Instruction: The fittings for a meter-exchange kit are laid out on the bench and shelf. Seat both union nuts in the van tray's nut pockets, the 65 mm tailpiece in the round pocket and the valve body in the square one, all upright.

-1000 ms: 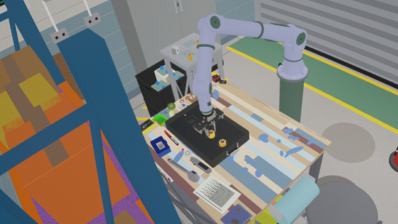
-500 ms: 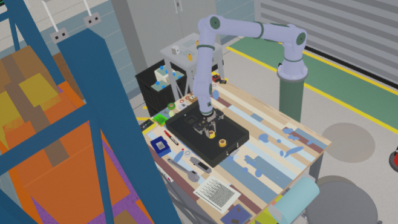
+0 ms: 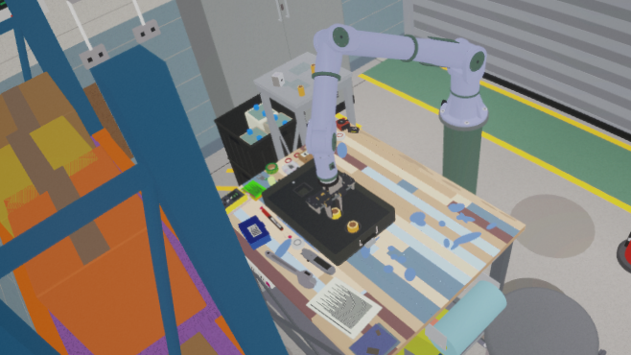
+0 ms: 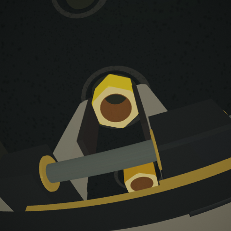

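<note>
On the bench the black van tray (image 3: 329, 212) holds one brass union nut (image 3: 353, 226) standing upright in a pocket near its right front corner. A second brass union nut (image 3: 336, 213) (image 4: 115, 102) is held upright in my closed gripper (image 3: 334, 209) (image 4: 115, 105), low over a round-rimmed pocket near the tray's middle. A square pocket (image 3: 302, 190) lies to the left of the gripper. A small brass fitting (image 3: 301, 90) and a pale block (image 3: 277, 79) stand on the grey side table behind the bench.
A blue steel rack (image 3: 144, 192) with orange and yellow panels fills the left. Around the tray lie a wrench (image 3: 290, 265), a marker (image 3: 271, 218), a blue box (image 3: 255, 231), a green tape roll (image 3: 271, 168) and a printed sheet (image 3: 344, 306). A grey stool (image 3: 542, 321) stands at the right front corner.
</note>
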`<action>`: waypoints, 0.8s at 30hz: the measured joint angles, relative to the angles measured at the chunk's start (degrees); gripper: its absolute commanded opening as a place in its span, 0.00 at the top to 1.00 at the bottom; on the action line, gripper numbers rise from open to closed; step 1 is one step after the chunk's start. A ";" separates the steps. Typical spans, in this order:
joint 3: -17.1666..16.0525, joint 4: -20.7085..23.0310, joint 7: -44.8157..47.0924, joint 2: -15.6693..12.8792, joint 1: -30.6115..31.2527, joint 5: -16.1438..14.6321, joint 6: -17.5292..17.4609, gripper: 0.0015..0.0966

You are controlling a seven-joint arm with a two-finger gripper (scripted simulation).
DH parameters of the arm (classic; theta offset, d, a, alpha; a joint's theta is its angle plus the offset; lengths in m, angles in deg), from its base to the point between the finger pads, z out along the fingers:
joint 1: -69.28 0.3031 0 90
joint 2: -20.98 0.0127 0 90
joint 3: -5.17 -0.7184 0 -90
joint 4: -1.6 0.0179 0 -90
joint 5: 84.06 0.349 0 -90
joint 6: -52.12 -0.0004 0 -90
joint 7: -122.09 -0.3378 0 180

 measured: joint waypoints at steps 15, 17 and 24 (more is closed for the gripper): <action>0.00 0.00 0.00 0.00 0.00 0.00 0.00 0.73; 0.00 0.00 0.00 0.00 0.00 0.00 0.00 0.69; 0.00 0.00 0.00 0.01 0.00 0.00 0.00 0.54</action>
